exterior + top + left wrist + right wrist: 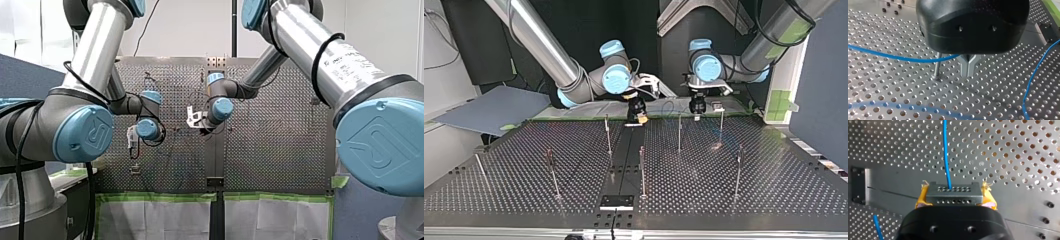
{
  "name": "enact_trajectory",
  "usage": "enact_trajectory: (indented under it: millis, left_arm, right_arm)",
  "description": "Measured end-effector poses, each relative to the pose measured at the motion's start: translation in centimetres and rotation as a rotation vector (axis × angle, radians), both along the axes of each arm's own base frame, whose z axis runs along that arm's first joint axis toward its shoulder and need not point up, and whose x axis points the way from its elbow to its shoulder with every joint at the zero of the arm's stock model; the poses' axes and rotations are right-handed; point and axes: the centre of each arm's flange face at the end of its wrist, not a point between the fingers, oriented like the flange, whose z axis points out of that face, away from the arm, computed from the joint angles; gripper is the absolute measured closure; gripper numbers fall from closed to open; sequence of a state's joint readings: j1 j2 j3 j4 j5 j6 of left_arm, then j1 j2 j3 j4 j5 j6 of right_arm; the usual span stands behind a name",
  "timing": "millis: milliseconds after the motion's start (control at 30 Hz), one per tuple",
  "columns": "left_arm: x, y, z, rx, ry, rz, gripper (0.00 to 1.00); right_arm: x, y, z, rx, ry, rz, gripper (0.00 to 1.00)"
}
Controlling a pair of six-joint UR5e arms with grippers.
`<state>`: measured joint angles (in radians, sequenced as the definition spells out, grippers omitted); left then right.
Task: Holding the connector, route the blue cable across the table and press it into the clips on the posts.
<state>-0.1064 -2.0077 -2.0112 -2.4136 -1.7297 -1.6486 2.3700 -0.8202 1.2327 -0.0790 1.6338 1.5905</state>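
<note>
Gripping the connector (953, 198) between yellow pads (922, 196), my right gripper (954, 195) anchors the blue cable (946, 150), trailing over the table (1013, 160). My left gripper (969, 67), fingers drawn together, sits beside a post (937, 65), apparently for pressing.

Inspection finds no legible wording. The blue joint caps (84, 135) bear an embossed emblem, its letters indistinct. Printed lettering on the right arm's silver tube (350, 65) is too small to read.

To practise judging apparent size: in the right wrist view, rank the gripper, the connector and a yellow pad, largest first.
1. Right gripper, though nearness to the camera inflates it.
2. Connector.
3. Yellow pad, only its edge showing.
</note>
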Motion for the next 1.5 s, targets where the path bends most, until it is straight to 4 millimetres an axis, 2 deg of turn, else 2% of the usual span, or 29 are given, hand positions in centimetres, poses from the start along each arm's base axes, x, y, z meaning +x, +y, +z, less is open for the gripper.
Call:
enact_trajectory:
  millis: [700,1100,1500]
  left_arm:
    - [1.4,0.1,0.9,-0.024,-0.039,-0.029,1.00]
    - [3.8,-0.3,2.2,-0.036,-0.077,-0.059,1.00]
    - [6.8,0.7,4.4,-0.047,-0.111,-0.036,1.00]
  right_arm:
    - [0.1,-1.4,1.2,-0.017,-0.026,0.002,1.00]
    - [-0.7,-3.5,2.1,-0.031,-0.042,-0.020,1.00]
    - [-1.7,-5.8,3.2,-0.046,-0.061,-0.039,1.00]
